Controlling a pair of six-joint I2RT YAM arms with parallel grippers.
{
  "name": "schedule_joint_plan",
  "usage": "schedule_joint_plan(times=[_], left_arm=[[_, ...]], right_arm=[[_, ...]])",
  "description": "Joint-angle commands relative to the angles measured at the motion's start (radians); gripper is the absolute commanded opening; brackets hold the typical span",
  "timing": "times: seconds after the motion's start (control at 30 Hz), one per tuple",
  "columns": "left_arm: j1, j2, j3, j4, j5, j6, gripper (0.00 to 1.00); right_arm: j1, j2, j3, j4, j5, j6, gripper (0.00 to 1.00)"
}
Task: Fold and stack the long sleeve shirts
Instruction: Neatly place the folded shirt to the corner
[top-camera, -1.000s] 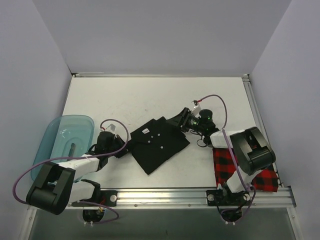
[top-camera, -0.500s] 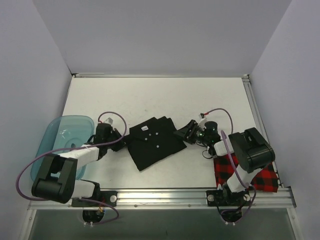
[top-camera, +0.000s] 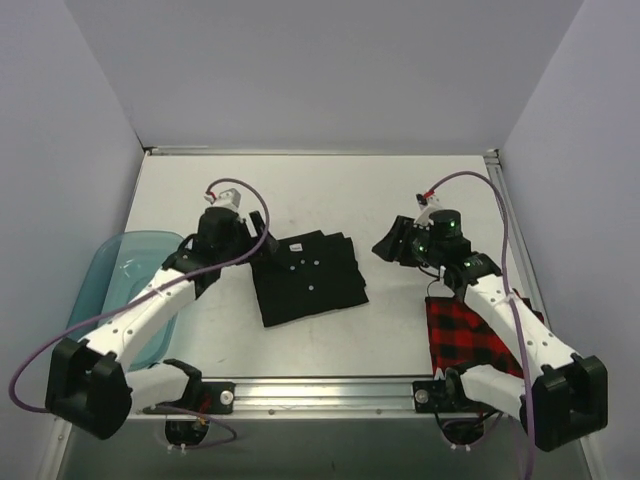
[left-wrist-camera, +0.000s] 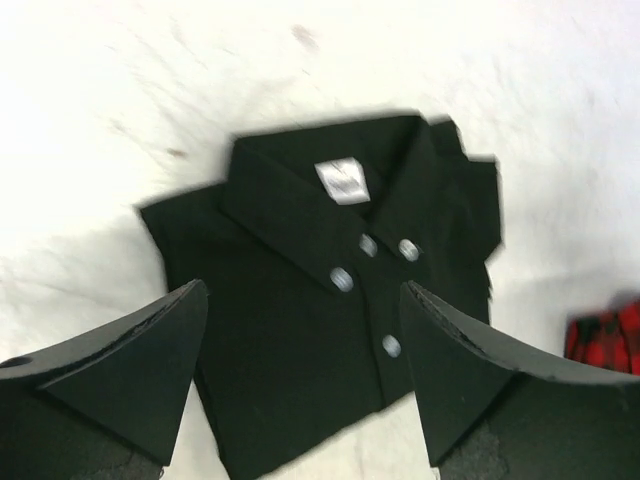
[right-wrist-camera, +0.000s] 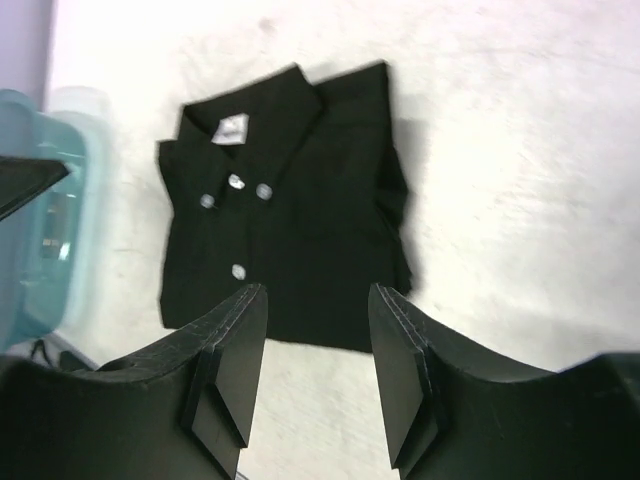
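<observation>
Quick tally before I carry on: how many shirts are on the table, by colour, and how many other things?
black shirt: 1
red-and-black check shirt: 1
teal plastic tub: 1
Total: 3

Matt black cloth shirt (left-wrist-camera: 300, 330); translucent, seemingly glossy plastic tub (top-camera: 110, 265)

Top cam high, sees whole white table (top-camera: 330, 190); wrist cams close, opp. sides; all share black buttoned cloth shirt (left-wrist-camera: 300, 330).
</observation>
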Motion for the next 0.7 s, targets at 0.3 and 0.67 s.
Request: schedule_joint_plan(times=[0.3,0.67], left_arm=[[-0.606,0.193,0.129,-0.155,-0.376,-0.124,0.85],[-0.53,0.506,0.247,-0.205,-0.459,-0.072,0.77]], right_arm=[[-0.007,-0.21,0.08,-0.573,0.237,-0.116,0.51],[-0.03,-0.32,0.029,-0.699,0.326,-0.128,0.54]])
